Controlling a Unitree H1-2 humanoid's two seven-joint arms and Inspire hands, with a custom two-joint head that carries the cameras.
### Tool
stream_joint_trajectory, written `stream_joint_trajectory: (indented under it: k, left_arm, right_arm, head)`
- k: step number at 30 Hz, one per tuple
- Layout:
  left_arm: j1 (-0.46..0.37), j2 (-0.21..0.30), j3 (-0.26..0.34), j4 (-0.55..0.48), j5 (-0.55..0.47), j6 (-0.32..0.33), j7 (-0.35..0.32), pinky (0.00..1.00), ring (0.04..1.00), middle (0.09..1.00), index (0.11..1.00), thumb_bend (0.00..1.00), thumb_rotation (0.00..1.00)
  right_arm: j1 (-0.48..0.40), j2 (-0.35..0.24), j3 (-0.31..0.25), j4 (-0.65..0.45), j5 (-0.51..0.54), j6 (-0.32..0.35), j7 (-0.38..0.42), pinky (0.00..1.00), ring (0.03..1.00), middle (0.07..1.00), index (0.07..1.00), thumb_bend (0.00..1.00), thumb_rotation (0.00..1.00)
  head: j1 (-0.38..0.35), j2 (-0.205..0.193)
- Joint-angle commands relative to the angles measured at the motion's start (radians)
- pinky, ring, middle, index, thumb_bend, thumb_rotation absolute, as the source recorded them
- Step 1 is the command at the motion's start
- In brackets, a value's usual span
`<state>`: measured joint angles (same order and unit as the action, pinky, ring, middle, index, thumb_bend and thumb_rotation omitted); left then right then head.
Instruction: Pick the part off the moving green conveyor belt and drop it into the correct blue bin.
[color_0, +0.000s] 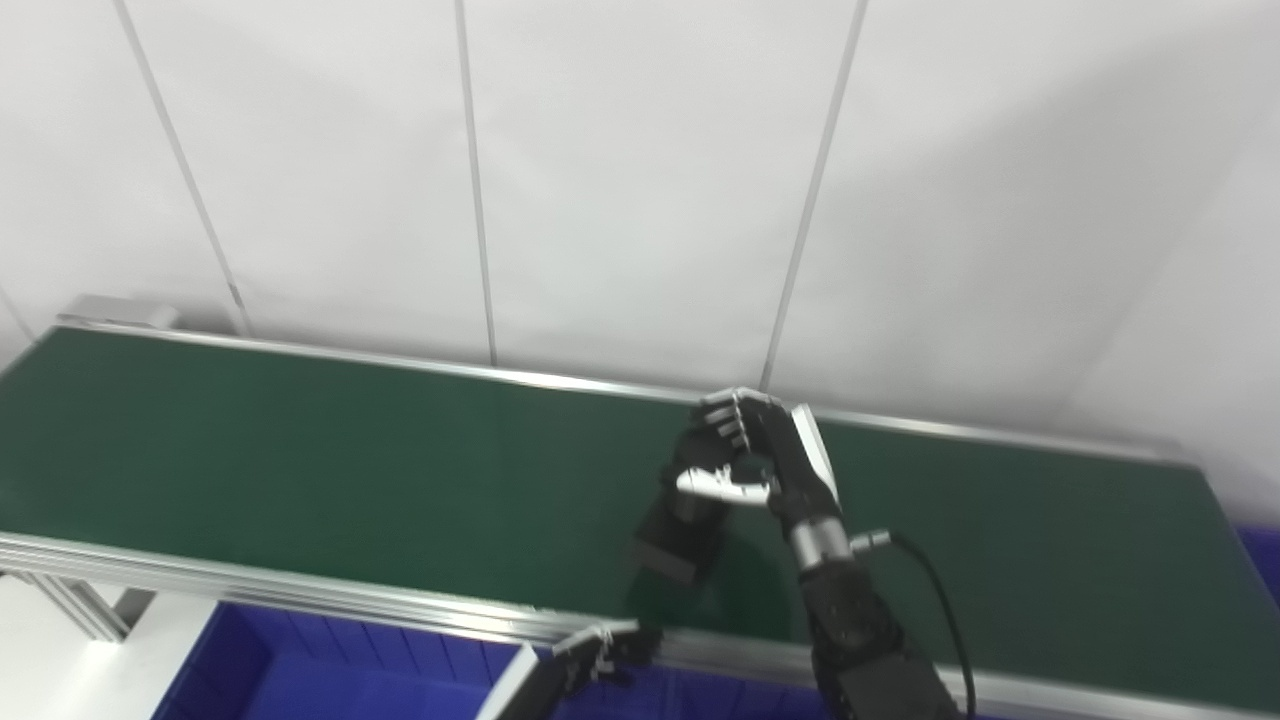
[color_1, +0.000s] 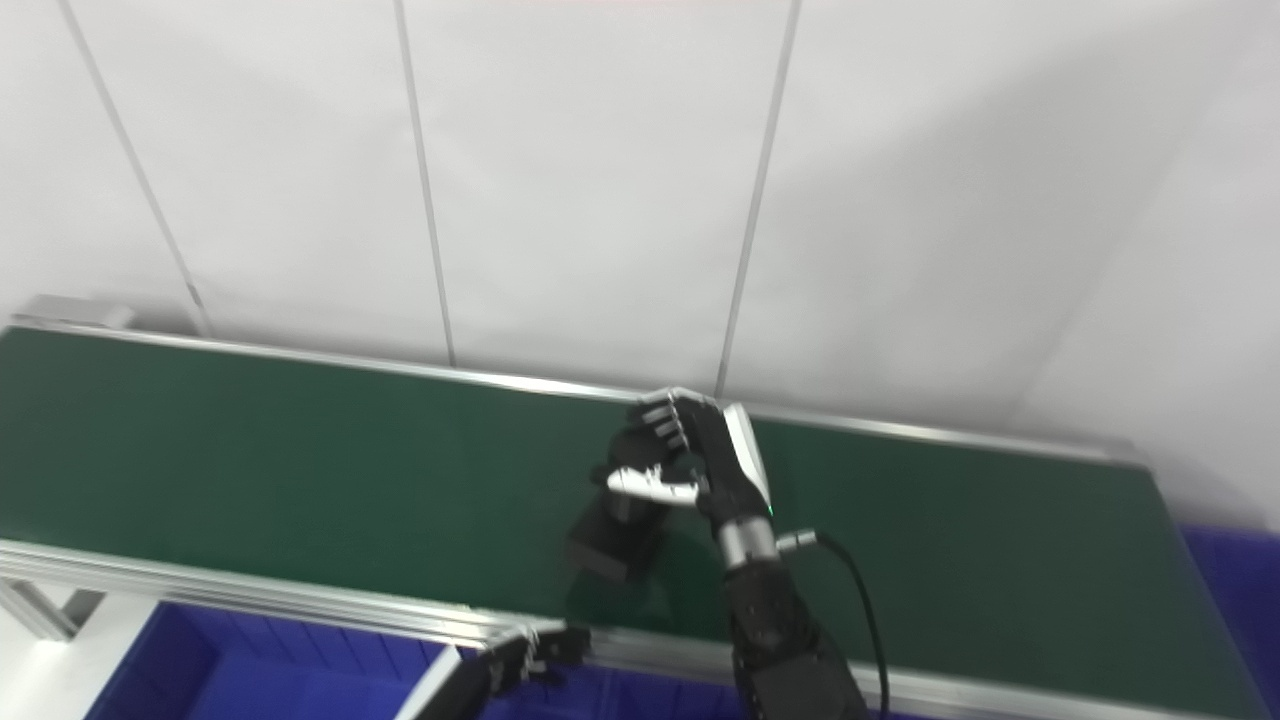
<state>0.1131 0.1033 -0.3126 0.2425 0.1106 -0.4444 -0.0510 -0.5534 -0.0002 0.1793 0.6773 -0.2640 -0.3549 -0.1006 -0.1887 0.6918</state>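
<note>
Though dim against the green conveyor belt (color_0: 300, 470), the part (color_0: 680, 535) reads as a dark, near-black blocky piece, roughly rectangular, hanging tilted w/ its lower end toward the belt's near rail; finer detail too dark to tell. Right hand (color_0: 752, 455) is raised over the belt's middle, forearm rising steeply from the bottom edge, black cable looping off the wrist, white back-plate facing right. Its fingers (color_0: 722, 420) curl inward and the white thumb lies across toward the left; they're clamped on the part's upper end, so the part hangs below and left of the palm. Whether the part's low end touches the belt: can't tell, a shadow sits right beneath it. Left hand (color_0: 605, 655) sits low at the belt's near rail, over the blue bin (color_0: 300, 670) below the belt; fingers bent, only partly visible, so can't tell if spread or closed.
</note>
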Motion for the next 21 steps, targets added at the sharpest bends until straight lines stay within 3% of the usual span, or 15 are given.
stream_joint_trajectory:
  k: [1,5,8,10,14,21]
  left_arm:
    - [-0.014,0.004,0.014,-0.052,-0.009,0.000,-0.022,0.71,0.778,0.806,0.792,0.79,0.01]
    - [-0.030,0.013,0.039,-0.084,-0.044,0.013,-0.057,0.71,0.774,0.808,0.793,0.79,0.00]
    - [-0.031,0.017,0.061,-0.119,-0.081,0.040,-0.084,0.70,0.767,0.795,0.788,0.78,0.00]
    - [-0.030,0.021,0.075,-0.155,-0.103,0.068,-0.100,0.70,0.767,0.790,0.788,0.78,0.00]
    - [-0.031,0.029,0.101,-0.211,-0.138,0.111,-0.123,0.72,0.765,0.786,0.798,0.76,0.00]
    - [-0.033,0.032,0.136,-0.225,-0.167,0.127,-0.152,0.73,0.775,0.786,0.807,0.75,0.00]
  right_arm:
    - [-0.022,-0.011,-0.007,-0.113,0.017,0.011,0.026,0.34,0.411,0.489,0.514,0.52,0.00]
    - [0.036,-0.037,-0.023,-0.281,0.041,0.052,0.065,0.32,0.407,0.486,0.520,0.52,0.00]
    - [0.079,-0.061,-0.032,-0.381,0.027,0.080,0.073,0.32,0.406,0.475,0.522,0.52,0.00]
    - [0.099,-0.074,-0.039,-0.437,0.021,0.104,0.078,0.32,0.406,0.469,0.523,0.52,0.00]
    - [0.153,-0.111,-0.065,-0.544,0.032,0.147,0.096,0.32,0.409,0.472,0.517,0.52,0.00]
    - [0.267,-0.144,-0.111,-0.688,0.035,0.235,0.110,0.30,0.396,0.484,0.530,0.52,0.00]
  head:
    - [-0.057,0.015]
    - [-0.163,0.037]
    - [-0.204,0.049]
    - [-0.259,0.089]
    - [-0.300,0.130]
    - [-0.328,0.139]
